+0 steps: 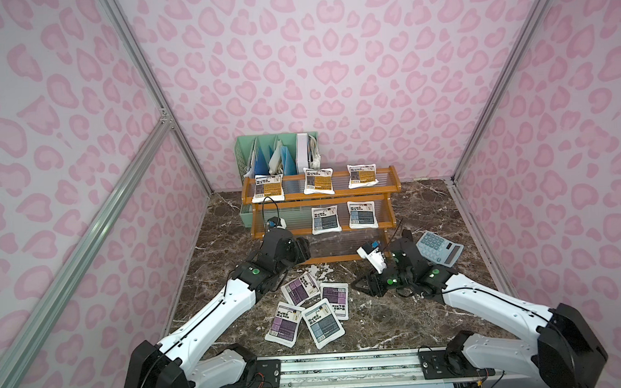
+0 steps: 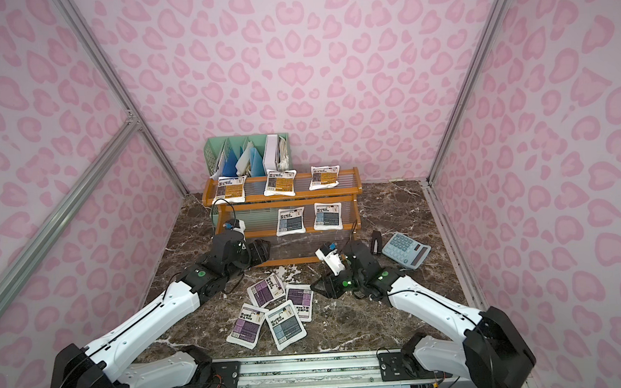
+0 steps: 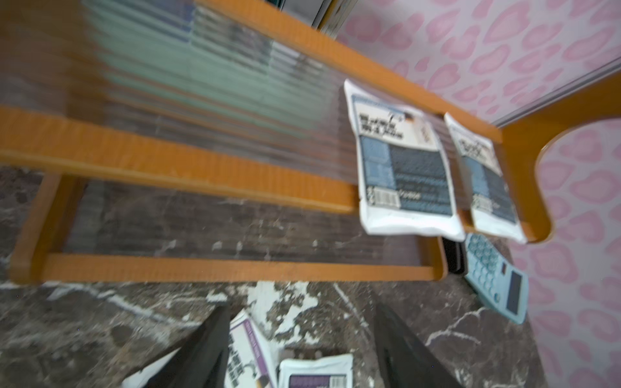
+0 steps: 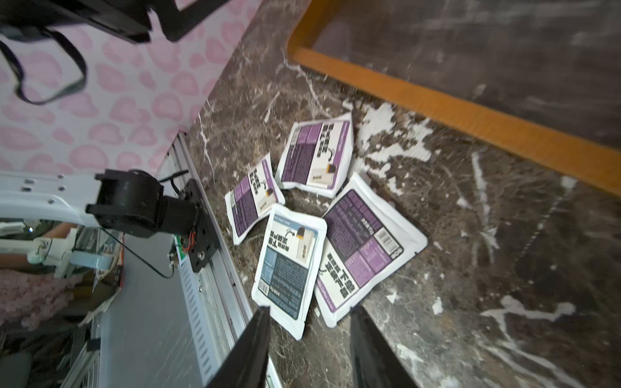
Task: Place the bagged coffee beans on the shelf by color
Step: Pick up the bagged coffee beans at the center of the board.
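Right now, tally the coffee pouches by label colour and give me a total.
Orange pouches: 3, on the shelf
Blue-grey pouches: 3, 2 on the shelf, 1 on the table
Purple pouches: 3, on the table
Total: 9

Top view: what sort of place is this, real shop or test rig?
Most likely a staged robot test cell: pink-patterned wall panels on aluminium framing, a marble-look tabletop, and two robot arms mounted on a rail at the near edge.
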### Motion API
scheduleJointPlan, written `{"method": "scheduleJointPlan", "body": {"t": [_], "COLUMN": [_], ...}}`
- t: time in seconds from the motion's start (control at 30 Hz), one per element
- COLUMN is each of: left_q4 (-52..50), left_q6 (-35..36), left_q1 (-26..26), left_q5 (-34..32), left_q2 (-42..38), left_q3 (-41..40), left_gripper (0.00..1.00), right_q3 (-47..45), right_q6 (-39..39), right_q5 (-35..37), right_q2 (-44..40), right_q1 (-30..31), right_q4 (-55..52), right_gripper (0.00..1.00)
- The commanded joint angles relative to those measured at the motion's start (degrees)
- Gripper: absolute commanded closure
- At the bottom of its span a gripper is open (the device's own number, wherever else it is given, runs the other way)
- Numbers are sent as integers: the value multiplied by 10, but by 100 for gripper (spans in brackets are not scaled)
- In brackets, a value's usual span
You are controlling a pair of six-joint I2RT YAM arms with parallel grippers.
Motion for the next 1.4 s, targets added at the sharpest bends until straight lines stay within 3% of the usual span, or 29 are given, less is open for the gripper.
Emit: {"method": "scheduleJointPlan", "body": {"t": [0.0, 0.2, 0.37, 0.57, 0.97, 1.13, 1.27, 1.37], "left_q4": [-118, -204, -209, -216, -188, -169, -185, -232], "left_q6": [17, -7, -46, -49, -39, -27, -27, -47], "left_q1": [-20, -88, -149, -187, -197, -196, -196, -194], "left_q5": [1, 62, 90, 90, 94, 91, 66, 1], "left_q2": [-27, -76, -96, -35, 121, 158, 144, 95], "left_q3": [-27, -84, -115, -108, -92, -75, -66, -52], "left_gripper": [34, 48, 51, 56, 67, 68, 68, 62], "right_q3": [25, 81, 78, 89, 90, 106, 103, 86], "right_q6": [-49, -109, -114, -124, -134, -143, -140, -131], "right_q5": [15, 15, 5, -12, -36, -53, -46, -34], "right_q2": [51, 174, 223, 260, 296, 317, 308, 276], "right_q1": [30, 59, 77, 89, 104, 104, 104, 101], "right_q4": [-28, -98, -76, -65, -33, -24, -20, -13], "right_gripper": [59, 60, 59, 58, 60, 70, 92, 100]}}
